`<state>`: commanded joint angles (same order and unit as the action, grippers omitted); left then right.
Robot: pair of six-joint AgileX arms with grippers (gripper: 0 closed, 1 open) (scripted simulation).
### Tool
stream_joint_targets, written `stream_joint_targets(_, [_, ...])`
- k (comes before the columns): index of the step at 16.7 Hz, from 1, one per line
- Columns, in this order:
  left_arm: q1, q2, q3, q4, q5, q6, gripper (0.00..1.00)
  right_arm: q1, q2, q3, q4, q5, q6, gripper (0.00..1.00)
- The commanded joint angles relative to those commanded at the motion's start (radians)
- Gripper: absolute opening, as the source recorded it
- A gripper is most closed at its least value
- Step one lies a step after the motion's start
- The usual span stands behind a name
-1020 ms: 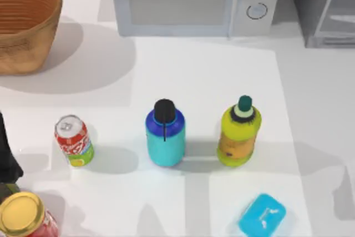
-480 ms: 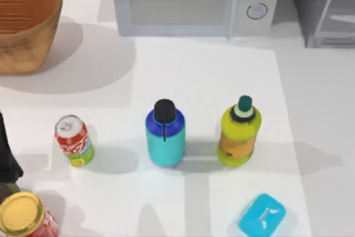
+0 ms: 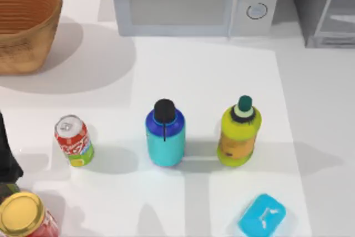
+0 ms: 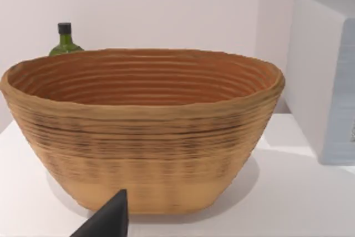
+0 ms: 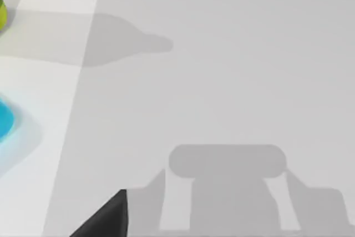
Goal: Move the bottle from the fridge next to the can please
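The turquoise bottle [image 3: 165, 134] with a blue shoulder and black cap stands upright on the table's middle, out in the open. To its left, about a bottle's width away, stands the red can [image 3: 73, 141] with a green lower band. The grey fridge [image 3: 327, 9] sits at the far right corner, partly in view, with its pale-framed door. My left arm [image 3: 6, 159] rests at the table's left edge, beside the can, and a dark tip of my left gripper [image 4: 108, 220] faces the basket. My right gripper [image 5: 108, 217] hangs over bare table on the right.
A yellow-green bottle [image 3: 239, 131] stands right of the turquoise one. A white microwave [image 3: 188, 1] is at the back, a woven basket [image 3: 25, 23] at back left, a gold-lidded red jar [image 3: 22, 215] at front left, and a blue flat object [image 3: 262, 215] at front right.
The right arm's shadow near the table's front right has slid out of the top view. The bottle, can and other objects have not moved.
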<state>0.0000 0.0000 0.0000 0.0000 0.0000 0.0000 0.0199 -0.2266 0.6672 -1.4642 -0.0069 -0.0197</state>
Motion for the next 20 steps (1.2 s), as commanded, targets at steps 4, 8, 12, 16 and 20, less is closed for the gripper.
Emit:
stream_joint_targets(4, [0.000,0.000,0.000,0.000,0.000,0.000,1.00,-0.145,0.130,0.077,0.018,-0.105,-0.141,1.00])
stream_joint_targets(8, [0.000,0.000,0.000,0.000,0.000,0.000,1.00,-0.438,0.422,0.201,0.032,-0.289,-0.448,1.00])
stream_joint_targets(12, [0.000,0.000,0.000,0.000,0.000,0.000,1.00,-0.805,0.854,0.335,0.038,-0.493,-0.913,1.00])
stream_joint_targets(16, [0.000,0.000,0.000,0.000,0.000,0.000,1.00,-1.215,1.329,0.466,0.027,-0.675,-1.403,1.00])
stream_joint_targets(20, [0.000,0.000,0.000,0.000,0.000,0.000,1.00,-1.562,1.723,0.574,0.005,-0.815,-1.765,1.00])
